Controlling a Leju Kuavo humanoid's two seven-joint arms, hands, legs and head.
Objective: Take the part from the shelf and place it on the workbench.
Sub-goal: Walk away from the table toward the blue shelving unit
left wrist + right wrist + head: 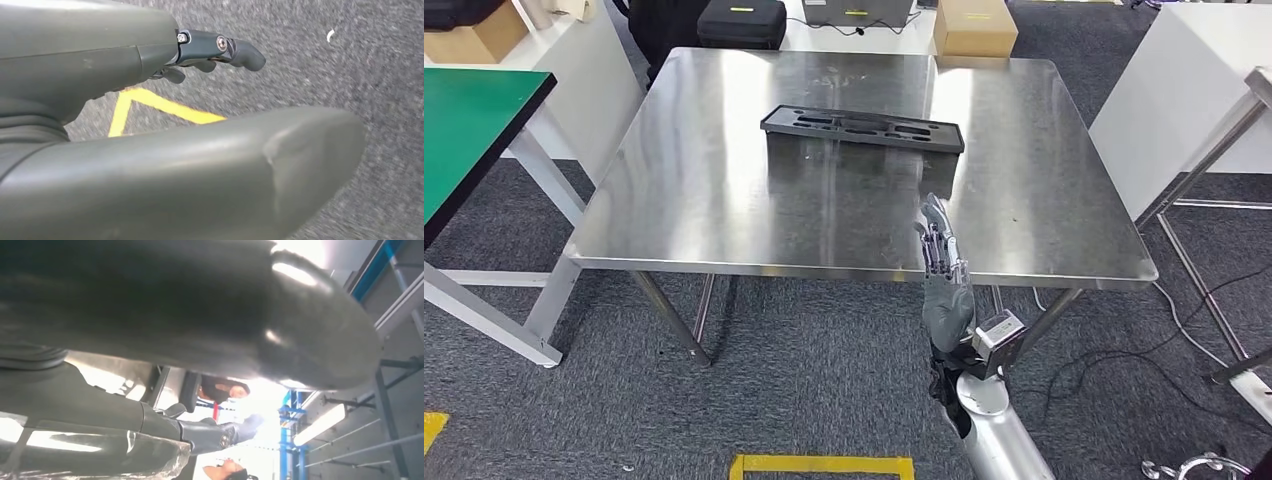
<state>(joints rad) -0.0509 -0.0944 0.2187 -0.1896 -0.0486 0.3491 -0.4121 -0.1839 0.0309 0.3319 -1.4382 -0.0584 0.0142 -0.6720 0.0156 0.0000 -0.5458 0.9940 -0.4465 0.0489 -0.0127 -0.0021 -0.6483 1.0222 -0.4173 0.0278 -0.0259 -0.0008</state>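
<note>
The part (862, 128), a long flat black tray with shaped cut-outs, lies on the steel workbench (724, 220) toward its far middle. Nothing touches it. My right hand (944, 270) is raised at the bench's front edge, well short of the part, with its fingers stretched out and nothing in them. In the right wrist view the same hand (150, 315) looms dark, its fingers (220, 432) straight and empty. My left hand (125, 65) hangs over the grey carpet, fingers (220, 50) apart and holding nothing.
A green-topped table (464, 120) stands at the left and white tables at the back and right. Cardboard boxes (974, 25) and a black case (742, 22) sit behind the bench. A metal frame (1204, 170) and cables (1124, 350) are at the right. Yellow tape (822, 465) marks the floor. A person (222, 390) is in the right wrist view.
</note>
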